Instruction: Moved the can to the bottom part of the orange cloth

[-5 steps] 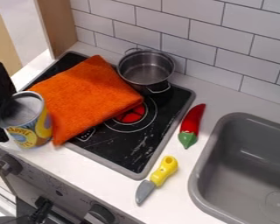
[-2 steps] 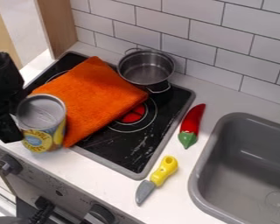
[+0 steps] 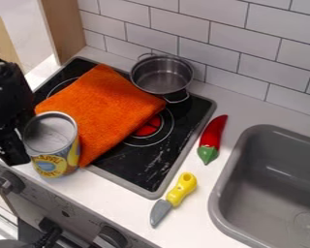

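Can [image 3: 54, 152] with a yellow-and-blue label stands upright at the lower left corner of the folded orange cloth [image 3: 109, 109], near the front edge of the white counter [image 3: 118, 193]. The black gripper [image 3: 8, 140] is just beside its left side; whether it grasps the can, I cannot tell. Together they block the view of the cloth's lower left part. The cloth lies across the black stove top [image 3: 141, 167], covering much of its left side and part of a red burner [image 3: 147, 127]. Beyond the cloth's right half sits a metal pot [image 3: 162, 77], close to its edge. Right of the stove top lies a red chili pepper [image 3: 212, 135], green end toward the front; nearer the front is a toy knife [image 3: 174, 196], with the sink [image 3: 261, 184] farther right.

Counted: one can, one cloth, one pot, one pepper, one knife, one sink.
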Robot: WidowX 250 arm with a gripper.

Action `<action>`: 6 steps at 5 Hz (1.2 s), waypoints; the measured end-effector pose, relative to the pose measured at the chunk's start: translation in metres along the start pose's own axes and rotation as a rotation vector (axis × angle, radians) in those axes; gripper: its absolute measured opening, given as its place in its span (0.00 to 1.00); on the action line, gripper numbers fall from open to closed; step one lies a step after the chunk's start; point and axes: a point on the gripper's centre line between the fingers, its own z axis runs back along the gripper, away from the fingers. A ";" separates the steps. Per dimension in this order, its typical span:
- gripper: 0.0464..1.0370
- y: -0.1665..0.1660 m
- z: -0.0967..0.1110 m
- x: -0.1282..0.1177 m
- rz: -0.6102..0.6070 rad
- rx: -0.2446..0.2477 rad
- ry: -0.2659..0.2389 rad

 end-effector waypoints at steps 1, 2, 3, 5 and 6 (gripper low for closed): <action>0.96 0.002 -0.002 0.001 -0.022 0.011 0.029; 0.96 -0.002 -0.010 0.006 -0.023 -0.002 0.021; 0.96 -0.011 -0.014 0.011 -0.023 -0.035 -0.002; 0.96 -0.022 -0.018 0.023 -0.016 -0.061 -0.006; 0.96 -0.023 -0.017 0.028 0.017 -0.071 -0.028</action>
